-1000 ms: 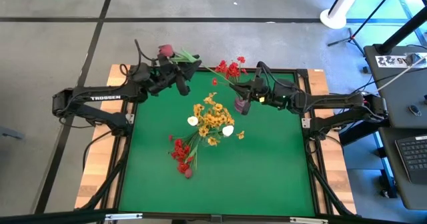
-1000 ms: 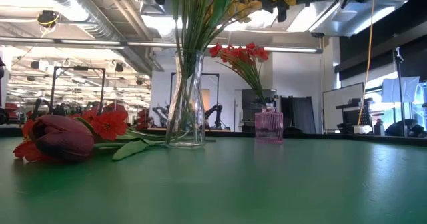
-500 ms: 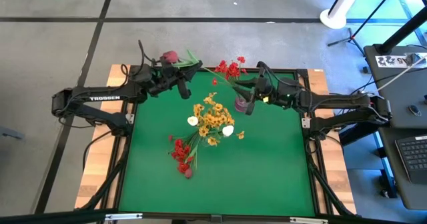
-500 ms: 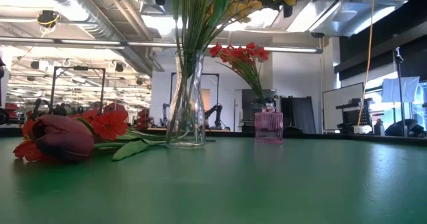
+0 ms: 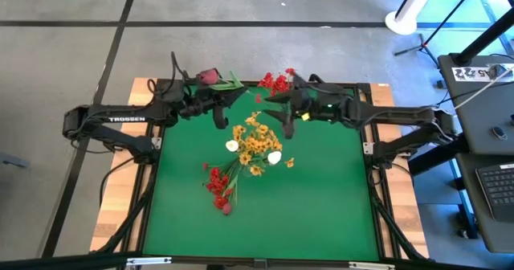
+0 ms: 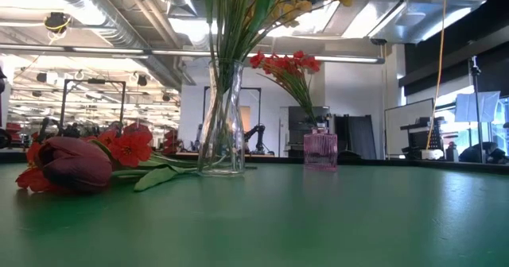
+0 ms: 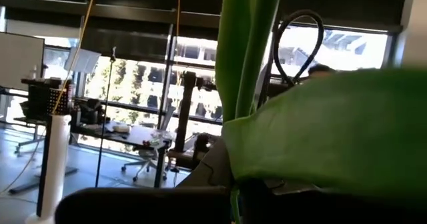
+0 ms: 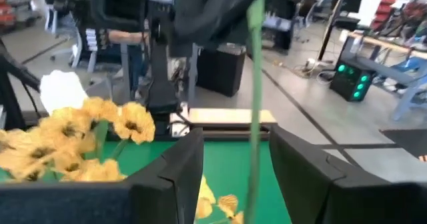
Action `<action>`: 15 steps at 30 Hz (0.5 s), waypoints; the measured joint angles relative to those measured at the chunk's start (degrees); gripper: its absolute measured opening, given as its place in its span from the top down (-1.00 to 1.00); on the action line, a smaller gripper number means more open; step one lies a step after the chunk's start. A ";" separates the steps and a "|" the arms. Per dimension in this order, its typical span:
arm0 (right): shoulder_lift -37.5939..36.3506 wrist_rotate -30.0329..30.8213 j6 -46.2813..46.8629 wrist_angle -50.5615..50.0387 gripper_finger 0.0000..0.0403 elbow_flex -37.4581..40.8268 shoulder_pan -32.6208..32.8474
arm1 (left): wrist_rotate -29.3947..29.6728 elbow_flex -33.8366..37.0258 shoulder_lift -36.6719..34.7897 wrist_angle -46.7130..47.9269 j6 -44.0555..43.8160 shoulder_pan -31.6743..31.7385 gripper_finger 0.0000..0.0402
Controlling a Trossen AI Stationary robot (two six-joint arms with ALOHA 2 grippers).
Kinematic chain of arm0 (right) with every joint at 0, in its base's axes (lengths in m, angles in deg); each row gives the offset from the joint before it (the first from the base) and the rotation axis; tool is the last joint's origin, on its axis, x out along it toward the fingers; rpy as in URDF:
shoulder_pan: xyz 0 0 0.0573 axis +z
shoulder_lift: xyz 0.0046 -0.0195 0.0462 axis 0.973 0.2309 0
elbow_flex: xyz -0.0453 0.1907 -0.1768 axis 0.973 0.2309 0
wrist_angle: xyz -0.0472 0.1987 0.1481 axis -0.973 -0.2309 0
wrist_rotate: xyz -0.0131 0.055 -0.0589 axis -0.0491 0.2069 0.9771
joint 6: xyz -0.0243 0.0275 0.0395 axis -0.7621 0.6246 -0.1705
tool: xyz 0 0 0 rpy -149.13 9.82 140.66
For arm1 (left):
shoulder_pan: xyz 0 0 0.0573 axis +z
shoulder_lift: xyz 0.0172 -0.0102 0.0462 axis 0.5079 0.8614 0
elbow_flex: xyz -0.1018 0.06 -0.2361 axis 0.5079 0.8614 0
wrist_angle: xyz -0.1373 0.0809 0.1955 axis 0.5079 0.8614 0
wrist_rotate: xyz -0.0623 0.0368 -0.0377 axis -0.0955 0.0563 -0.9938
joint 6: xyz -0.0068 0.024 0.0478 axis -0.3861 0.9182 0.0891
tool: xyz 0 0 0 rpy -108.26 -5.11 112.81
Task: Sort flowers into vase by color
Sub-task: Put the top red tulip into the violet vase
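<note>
- my left gripper (image 5: 215, 101) sits at the far edge of the green table (image 5: 321, 206), jaws clamped on the stem of a dark pink-maroon bud (image 5: 208, 76).
- my right gripper (image 5: 283, 113) hovers near the far edge, fingers (image 8: 180, 167) apart with a thin green stem (image 8: 255, 104) running between them.
- red blossoms (image 5: 277, 83) stand in the pink vase (image 6: 320, 151).
- yellow blossoms (image 5: 255, 144) and white buds (image 5: 275, 157) fill the clear vase (image 6: 221, 124) mid-table.
- more red flowers (image 5: 218, 186) and a maroon bud (image 6: 73, 164) lie on the mat.
</note>
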 joint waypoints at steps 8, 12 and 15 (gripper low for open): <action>6.13 0.00 -1.29 -2.00 0.27 -4.78 0.00 | -0.07 0.02 1.24 1.76 1.43 -1.70 0.99; 6.22 0.00 -1.33 -1.93 0.45 -4.86 0.00 | 0.35 0.02 1.28 4.76 2.82 -1.75 0.99; 6.20 0.00 -1.32 -2.00 0.55 -4.86 0.00 | 1.71 0.02 1.26 6.31 3.53 -1.72 0.99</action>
